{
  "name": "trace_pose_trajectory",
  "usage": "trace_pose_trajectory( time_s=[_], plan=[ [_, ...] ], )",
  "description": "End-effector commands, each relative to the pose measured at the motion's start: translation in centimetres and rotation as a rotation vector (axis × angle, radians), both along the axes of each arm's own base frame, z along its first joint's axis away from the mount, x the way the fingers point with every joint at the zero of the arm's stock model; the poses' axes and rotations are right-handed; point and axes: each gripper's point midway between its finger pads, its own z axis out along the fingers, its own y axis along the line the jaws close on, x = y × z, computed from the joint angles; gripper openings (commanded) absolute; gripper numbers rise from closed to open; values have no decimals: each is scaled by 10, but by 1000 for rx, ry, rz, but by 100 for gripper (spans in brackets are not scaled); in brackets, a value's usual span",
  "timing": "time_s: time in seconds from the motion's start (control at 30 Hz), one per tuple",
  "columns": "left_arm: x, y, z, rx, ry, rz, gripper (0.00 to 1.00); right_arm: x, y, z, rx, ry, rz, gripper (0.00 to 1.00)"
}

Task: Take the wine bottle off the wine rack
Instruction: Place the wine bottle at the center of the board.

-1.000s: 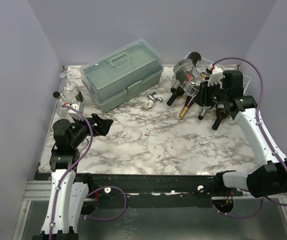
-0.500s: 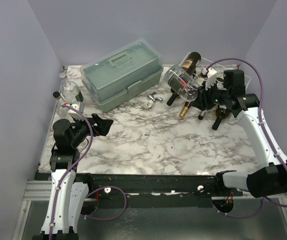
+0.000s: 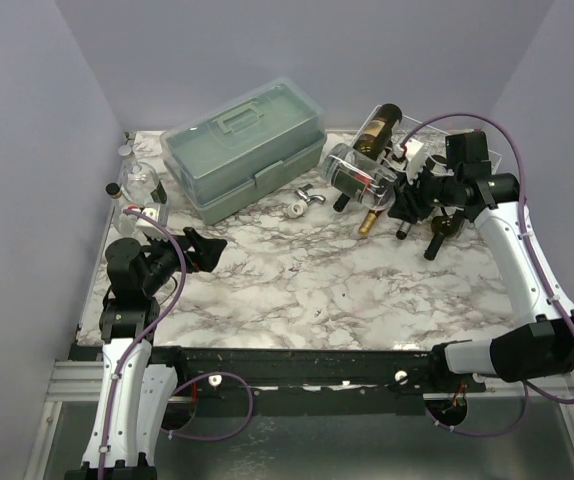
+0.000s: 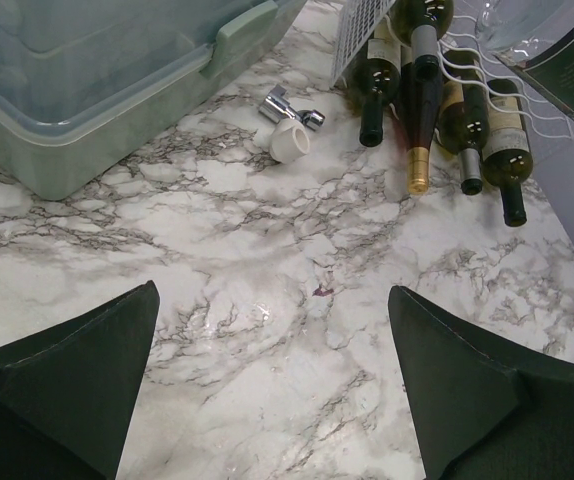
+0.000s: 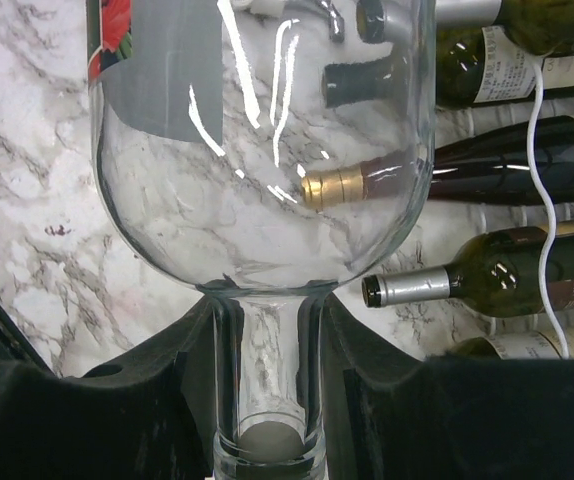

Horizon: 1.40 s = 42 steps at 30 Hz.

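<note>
Fingers of the right gripper [image 5: 267, 400] were clamped on the neck of the clear wine bottle [image 5: 267, 190], held raised just left of the wine rack [image 5: 539, 200], off its cradles. Far left of the rack, the left gripper [image 4: 272, 295] hung with fingers wide apart.

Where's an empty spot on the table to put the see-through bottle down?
The widest bare patch is the middle and front of the marble table, between the open left pincer and the right arm. The back is crowded: toolbox, small parts beside it, dark bottles poking out of the wine rack. Small glass bottles fill the back left corner.
</note>
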Motion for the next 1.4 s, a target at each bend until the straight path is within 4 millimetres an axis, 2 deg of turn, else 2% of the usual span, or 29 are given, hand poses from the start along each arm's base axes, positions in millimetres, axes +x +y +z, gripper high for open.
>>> trace_pose_trajectory(
  time_s=[0.0,0.43,0.83,1.03,1.23,1.37],
  plan=[
    [-1,-5,-1,-3,-9,-31,99,10,12,51,0,-226,157,0],
    [1,-4,-4,-3,5,-28,99,0,13,36,-230,-256,339,0],
    [1,-4,-5,-2,11,-26,99,-18,31,10,-559,-275,544,0],
    [1,-4,-5,-1,9,-25,99,-24,40,7,-746,-314,627,0],
    [1,-3,-5,1,10,-22,99,-29,41,1,-962,-320,707,0],
    [1,-3,-5,1,9,-21,99,-31,49,4,-1036,-376,752,0]
  ],
)
